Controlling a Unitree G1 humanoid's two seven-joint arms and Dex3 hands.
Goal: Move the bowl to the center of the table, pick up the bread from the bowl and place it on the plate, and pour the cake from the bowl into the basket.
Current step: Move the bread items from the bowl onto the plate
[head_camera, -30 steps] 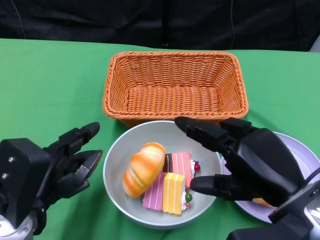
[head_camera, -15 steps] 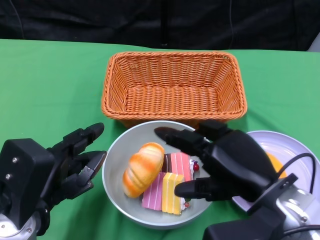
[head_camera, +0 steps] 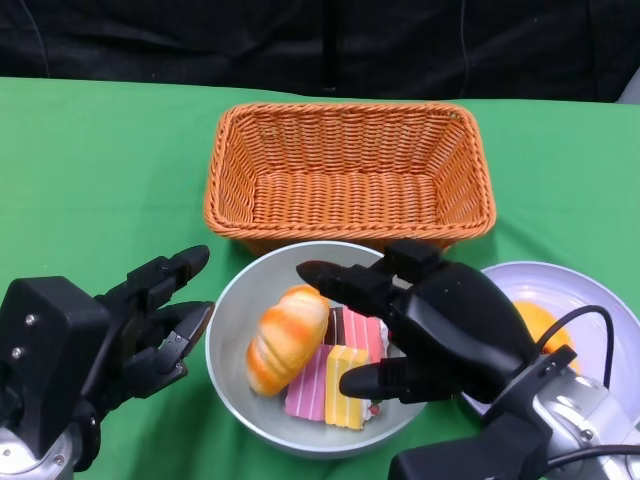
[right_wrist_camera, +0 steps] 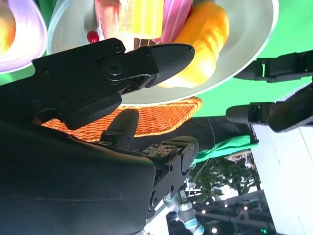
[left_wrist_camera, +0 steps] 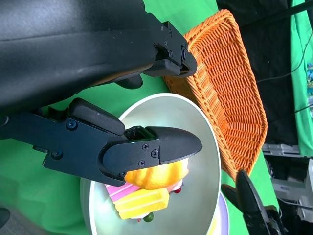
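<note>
A grey-green bowl [head_camera: 232, 330] sits near the table's front, holding an orange bread roll [head_camera: 285, 337] and striped cake slices [head_camera: 340, 385]. My right hand [head_camera: 430, 325] hovers over the bowl's right half with fingers spread, one fingertip above the cake beside the bread, holding nothing. My left hand [head_camera: 130, 335] stands open just left of the bowl's rim, apart from it. The right wrist view shows the bread [right_wrist_camera: 205, 44] and cake [right_wrist_camera: 146, 14] beyond my fingers [right_wrist_camera: 161, 56]. The left wrist view shows the bowl [left_wrist_camera: 200, 166] and bread [left_wrist_camera: 156, 177].
An orange wicker basket [head_camera: 350, 170] stands empty behind the bowl. A pale purple plate [head_camera: 590, 300] lies at the right, partly under my right forearm, with something orange on it. Green cloth covers the table.
My right hand has moved slightly left and down over the bowl, its fingers now above the cake and close to the bread. The left hand has barely moved.
</note>
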